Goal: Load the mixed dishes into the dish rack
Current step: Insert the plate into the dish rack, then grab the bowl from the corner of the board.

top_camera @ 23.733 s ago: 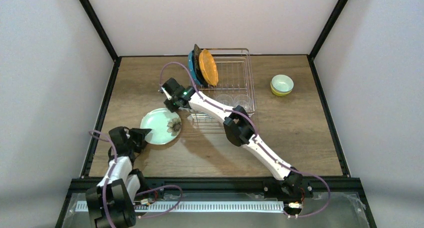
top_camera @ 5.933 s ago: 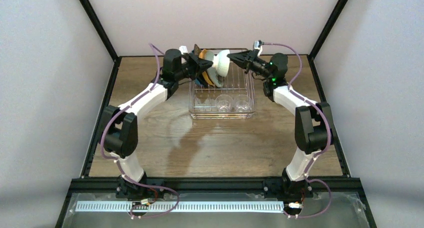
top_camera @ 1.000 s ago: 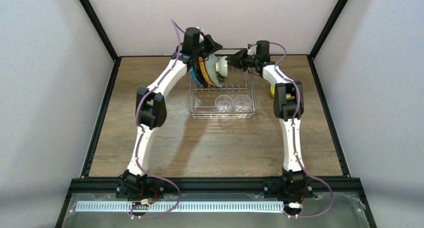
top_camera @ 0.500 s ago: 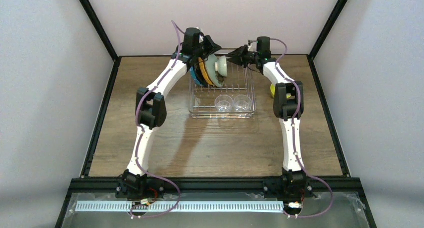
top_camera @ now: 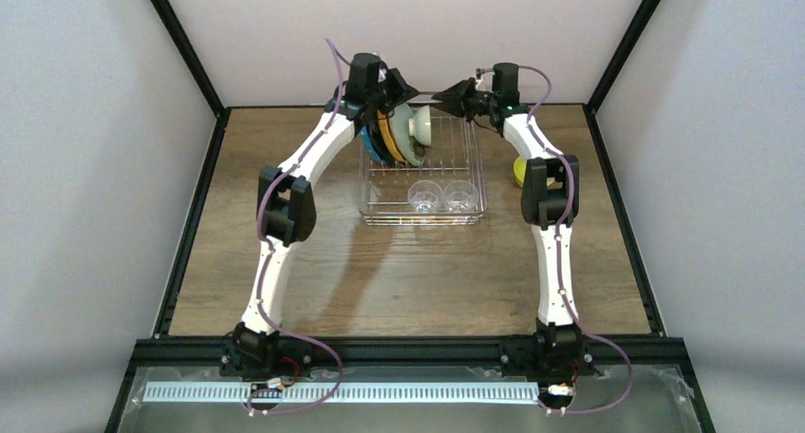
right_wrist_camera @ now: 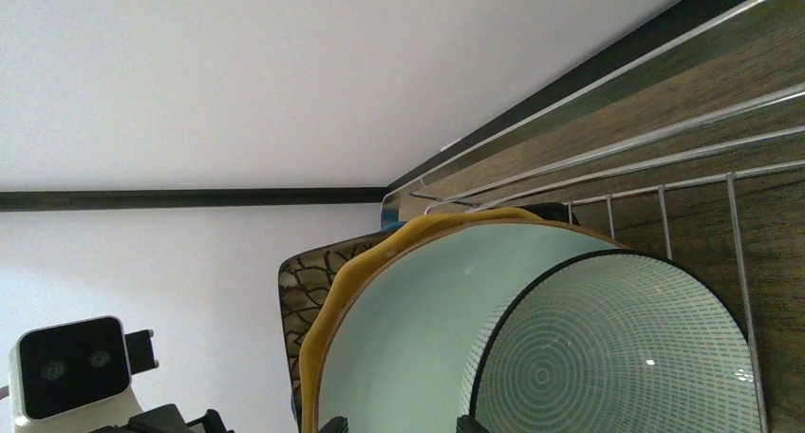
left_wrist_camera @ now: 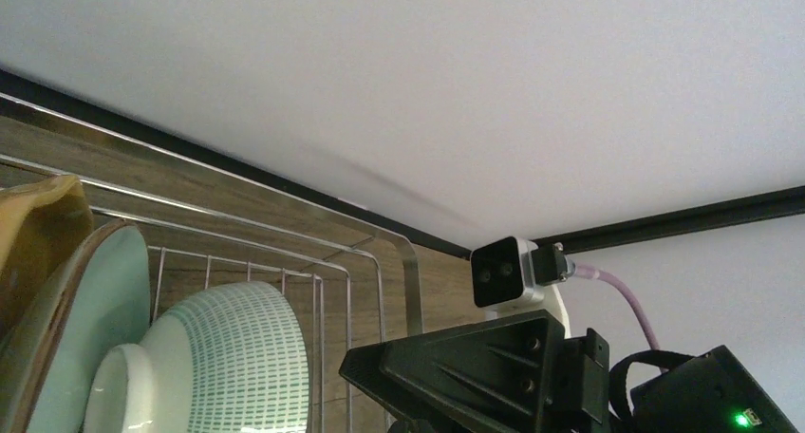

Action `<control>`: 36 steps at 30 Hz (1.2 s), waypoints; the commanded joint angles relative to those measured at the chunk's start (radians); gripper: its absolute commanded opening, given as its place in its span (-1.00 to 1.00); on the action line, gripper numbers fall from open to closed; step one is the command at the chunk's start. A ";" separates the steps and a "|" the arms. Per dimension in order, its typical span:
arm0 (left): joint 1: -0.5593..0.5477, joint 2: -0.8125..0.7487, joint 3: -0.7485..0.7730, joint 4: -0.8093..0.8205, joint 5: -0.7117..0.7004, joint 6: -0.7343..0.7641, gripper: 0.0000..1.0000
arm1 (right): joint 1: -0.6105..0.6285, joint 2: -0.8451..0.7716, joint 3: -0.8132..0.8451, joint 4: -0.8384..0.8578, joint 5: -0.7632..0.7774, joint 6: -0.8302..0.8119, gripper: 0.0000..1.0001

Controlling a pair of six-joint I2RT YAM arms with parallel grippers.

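The mint bowl (right_wrist_camera: pixel 617 357), patterned inside with fine dotted rings, stood on edge against the pale green plate (right_wrist_camera: pixel 408 329) at the dish rack's (top_camera: pixel 472 181) far-left end, upper centre. The right gripper (top_camera: pixel 439 99) hovered just beside it with fingers spread. The left gripper (top_camera: pixel 403 89) was pressed together above that plate.

Soft, even light from above; faint shadows on the tabletop (top_camera: pixel 427 291); tiny glint inside the mint bowl (right_wrist_camera: pixel 608 357).
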 commanded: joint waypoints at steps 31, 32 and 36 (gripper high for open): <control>-0.058 -0.511 -0.442 0.007 -0.015 0.192 0.76 | -0.059 -0.651 -0.347 -0.685 0.634 -0.634 0.30; -0.064 -0.532 -0.468 0.013 -0.018 0.195 0.80 | -0.059 -0.678 -0.389 -0.690 0.663 -0.632 0.30; -0.075 -0.604 -0.579 0.064 -0.014 0.195 0.84 | -0.060 -0.763 -0.529 -0.703 0.753 -0.625 0.30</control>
